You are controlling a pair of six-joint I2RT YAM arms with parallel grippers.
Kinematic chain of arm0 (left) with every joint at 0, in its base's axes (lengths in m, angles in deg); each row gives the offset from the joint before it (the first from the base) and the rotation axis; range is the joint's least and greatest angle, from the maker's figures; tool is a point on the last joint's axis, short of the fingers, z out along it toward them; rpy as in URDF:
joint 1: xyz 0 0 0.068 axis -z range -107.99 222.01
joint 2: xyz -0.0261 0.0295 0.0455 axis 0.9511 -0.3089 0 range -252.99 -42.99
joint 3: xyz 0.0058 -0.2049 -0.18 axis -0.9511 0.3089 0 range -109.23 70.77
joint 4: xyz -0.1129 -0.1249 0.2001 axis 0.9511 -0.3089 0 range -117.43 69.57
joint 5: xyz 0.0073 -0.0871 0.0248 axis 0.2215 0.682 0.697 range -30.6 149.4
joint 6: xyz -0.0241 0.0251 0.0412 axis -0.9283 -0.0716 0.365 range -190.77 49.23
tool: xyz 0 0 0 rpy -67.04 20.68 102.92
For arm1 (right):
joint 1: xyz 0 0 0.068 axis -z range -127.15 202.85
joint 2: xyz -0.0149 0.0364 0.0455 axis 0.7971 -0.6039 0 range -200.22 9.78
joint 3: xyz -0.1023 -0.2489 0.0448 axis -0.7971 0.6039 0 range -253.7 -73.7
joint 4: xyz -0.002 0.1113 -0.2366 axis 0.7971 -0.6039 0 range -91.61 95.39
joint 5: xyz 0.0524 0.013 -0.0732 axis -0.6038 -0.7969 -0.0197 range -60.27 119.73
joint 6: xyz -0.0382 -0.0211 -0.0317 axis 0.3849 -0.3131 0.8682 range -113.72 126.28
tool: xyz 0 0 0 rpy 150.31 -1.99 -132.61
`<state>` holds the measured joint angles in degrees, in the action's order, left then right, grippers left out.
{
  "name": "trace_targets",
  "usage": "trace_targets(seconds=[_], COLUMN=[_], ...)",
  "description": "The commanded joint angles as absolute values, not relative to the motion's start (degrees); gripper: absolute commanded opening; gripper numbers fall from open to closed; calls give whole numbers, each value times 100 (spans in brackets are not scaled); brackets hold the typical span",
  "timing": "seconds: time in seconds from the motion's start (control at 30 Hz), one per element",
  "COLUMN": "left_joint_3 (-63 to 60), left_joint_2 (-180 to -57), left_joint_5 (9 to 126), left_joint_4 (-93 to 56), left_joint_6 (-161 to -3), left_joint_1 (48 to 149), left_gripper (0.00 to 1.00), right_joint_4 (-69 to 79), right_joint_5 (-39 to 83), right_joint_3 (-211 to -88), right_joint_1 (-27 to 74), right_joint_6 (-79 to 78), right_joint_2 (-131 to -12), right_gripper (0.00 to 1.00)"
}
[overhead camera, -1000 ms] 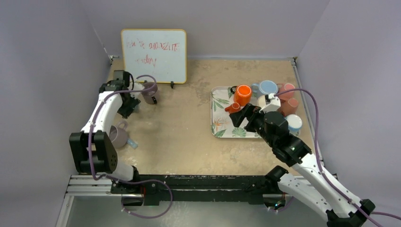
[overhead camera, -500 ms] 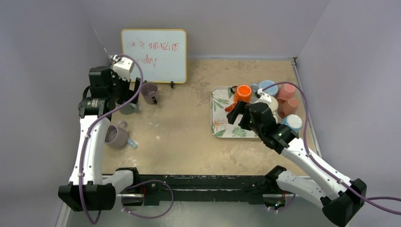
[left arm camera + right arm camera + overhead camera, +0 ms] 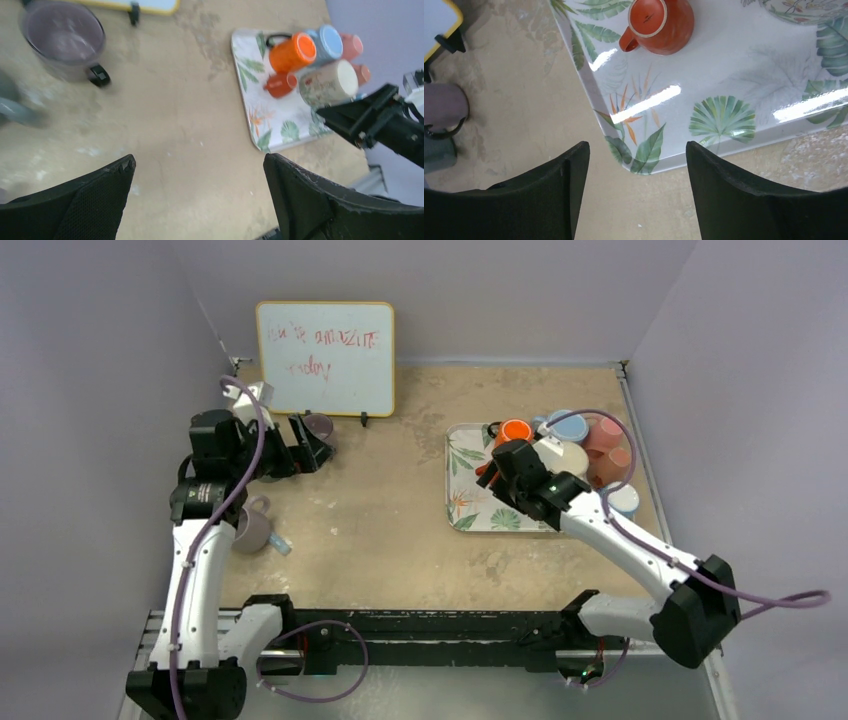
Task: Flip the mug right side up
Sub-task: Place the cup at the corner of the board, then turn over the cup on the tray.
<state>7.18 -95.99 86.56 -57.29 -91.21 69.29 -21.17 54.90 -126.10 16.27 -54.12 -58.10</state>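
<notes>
A small red-orange mug (image 3: 660, 22) stands upside down, base up, on the leaf-print tray (image 3: 589, 90); it also shows in the left wrist view (image 3: 280, 84). In the top view my right gripper (image 3: 491, 474) hovers over the tray's left part and mostly hides that mug. The right gripper (image 3: 636, 147) is open and empty above the tray's near-left corner. My left gripper (image 3: 305, 445) is open and empty, raised beside an upright purple mug (image 3: 320, 427). In its own view the left gripper (image 3: 199, 160) frames bare table.
On the tray (image 3: 465, 505) stand or lie a large orange mug (image 3: 515, 431), a cream floral mug (image 3: 330, 82), a blue mug (image 3: 568, 425) and pink mugs (image 3: 607, 430). A mauve mug (image 3: 250, 528) sits at the left. A whiteboard (image 3: 325, 355) stands at the back.
The left arm rose and its gripper swung right, next to the purple mug. The right arm lowered its gripper over the tray's left part.
</notes>
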Motion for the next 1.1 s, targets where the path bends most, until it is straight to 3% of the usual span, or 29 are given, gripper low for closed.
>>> trace_targets(seconds=[0.0,0.1,0.7,1.07], left_joint_3=[1375,1827,2461,2460], left_joint_2=[-9732,-9565,-8932,-8809], left_joint_5=[9763,9999,9623,9615], left_joint_4=[-5905,-5600,-5386,-5427], left_joint_6=[-9469,-9439,-9426,-9432], left_joint_1=[6935,6971,7164,7319], left_gripper=[100,100,99,99], right_joint_4=[-2698,-3225,-5210,-5446], right_joint_5=[5875,5922,6268,6200], right_joint_3=[-13089,-13537,-16398,-16734], right_joint_1=[1620,1620,1820,2197], right_joint_6=[-6551,-7196,-9240,-9597], right_joint_2=[-6286,-6777,-9810,-10354], right_gripper=[67,54,44,46])
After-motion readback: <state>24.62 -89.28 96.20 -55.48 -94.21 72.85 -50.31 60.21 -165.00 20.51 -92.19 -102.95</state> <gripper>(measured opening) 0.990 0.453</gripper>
